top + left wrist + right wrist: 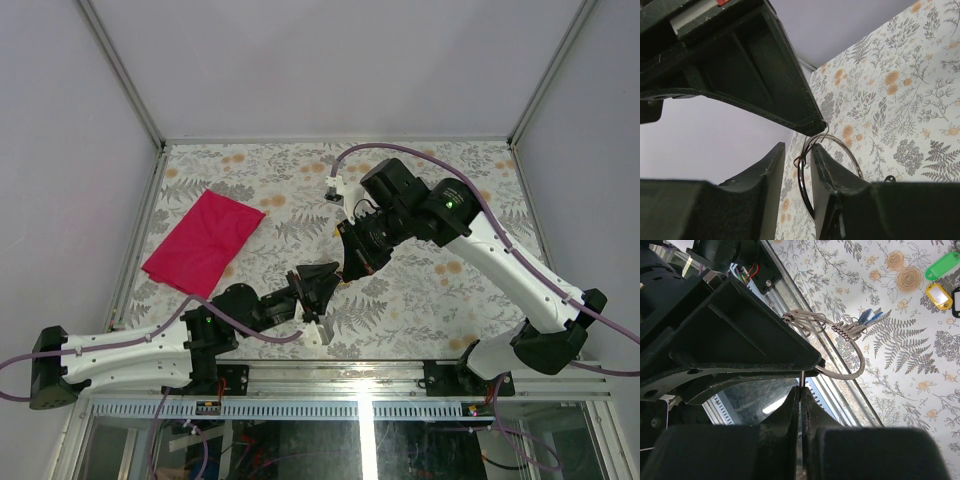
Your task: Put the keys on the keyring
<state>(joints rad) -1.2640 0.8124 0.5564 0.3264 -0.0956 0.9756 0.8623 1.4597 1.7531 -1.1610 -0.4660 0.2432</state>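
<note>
Walled floral tabletop [250, 170]; keyring [840, 143] in left tool [798, 150] above the middle.

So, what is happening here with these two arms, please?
The two arms meet above the middle of the table. The left gripper has its jaws part open around one side of the keyring, which is up in the air. The right gripper is shut on a thin metal loop. A green tag and a yellow tag lie on the table. Keys show bunched on the ring.
</note>
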